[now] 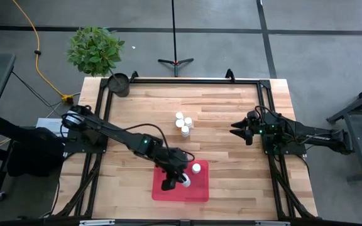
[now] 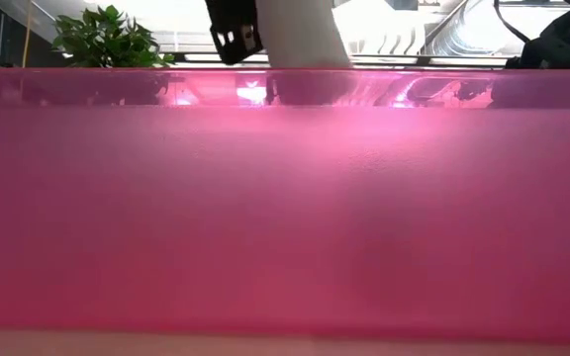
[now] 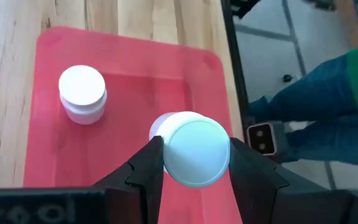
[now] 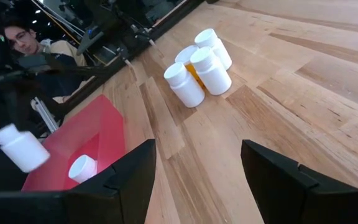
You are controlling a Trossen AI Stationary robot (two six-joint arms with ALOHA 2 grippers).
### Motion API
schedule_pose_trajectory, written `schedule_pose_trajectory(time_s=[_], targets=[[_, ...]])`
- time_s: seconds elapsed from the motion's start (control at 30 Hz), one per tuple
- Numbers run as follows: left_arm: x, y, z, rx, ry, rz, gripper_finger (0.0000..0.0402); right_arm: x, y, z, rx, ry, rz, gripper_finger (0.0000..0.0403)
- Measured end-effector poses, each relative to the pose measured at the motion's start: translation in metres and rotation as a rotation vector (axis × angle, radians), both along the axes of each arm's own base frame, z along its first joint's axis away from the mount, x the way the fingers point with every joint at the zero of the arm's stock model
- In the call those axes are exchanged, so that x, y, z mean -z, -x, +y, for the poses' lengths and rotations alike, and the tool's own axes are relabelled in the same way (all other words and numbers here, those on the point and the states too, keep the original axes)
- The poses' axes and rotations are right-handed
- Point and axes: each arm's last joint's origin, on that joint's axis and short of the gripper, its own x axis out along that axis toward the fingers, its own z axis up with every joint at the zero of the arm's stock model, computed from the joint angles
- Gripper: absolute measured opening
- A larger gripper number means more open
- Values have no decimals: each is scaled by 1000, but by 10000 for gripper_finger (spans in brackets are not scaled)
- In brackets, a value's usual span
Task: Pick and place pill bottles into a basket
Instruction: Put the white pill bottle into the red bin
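My left gripper [image 1: 180, 181] is over the red basket [image 1: 200, 191], shut on a white pill bottle [image 3: 194, 149]. The low view shows that bottle [image 2: 300, 35] above the basket's wall [image 2: 285, 218]. A second white bottle [image 3: 82, 93] stands upright on the basket's floor [image 3: 135, 81]. Several more pill bottles [image 1: 183, 123] stand clustered on the table's middle, one of them amber [image 4: 194, 71]. My right gripper [image 4: 197, 180] waits open at the table's right side, pointing at the cluster. My left gripper pinches the white bottle's round side [image 3: 166, 152] between its two fingers [image 3: 148, 165], which come slanting down from the table's left. One round end of the bottle faces the wrist camera. The bottle hangs tilted, clear of the basket's floor.
A dark pot [image 1: 119, 83] with a green plant [image 1: 95, 49] stands at the table's far left corner. Black frame rails [image 1: 263, 107] run along the table's edges. A person in jeans [image 3: 316, 118] stands beyond the table's near edge.
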Motion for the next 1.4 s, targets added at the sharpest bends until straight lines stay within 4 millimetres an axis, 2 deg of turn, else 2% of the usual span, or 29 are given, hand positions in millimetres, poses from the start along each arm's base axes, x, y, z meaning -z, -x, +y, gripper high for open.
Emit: schedule_pose_trajectory(time_s=[0.13,0.33,0.57,1.03,1.4], targets=[[-4,-9,-2,12,-73,-7,183,0,0,0,-3,-2,0,226],[-21,-26,-6,55,-153,-16,183,0,0,0,-7,-6,-1,226],[-30,-34,-21,128,-207,38,183,0,0,0,-13,-7,-2,226],[-22,-60,-31,135,-207,49,183,0,0,1,-23,-8,-2,226],[-22,-63,-30,109,-230,42,183,0,0,2,-57,-18,-5,226]])
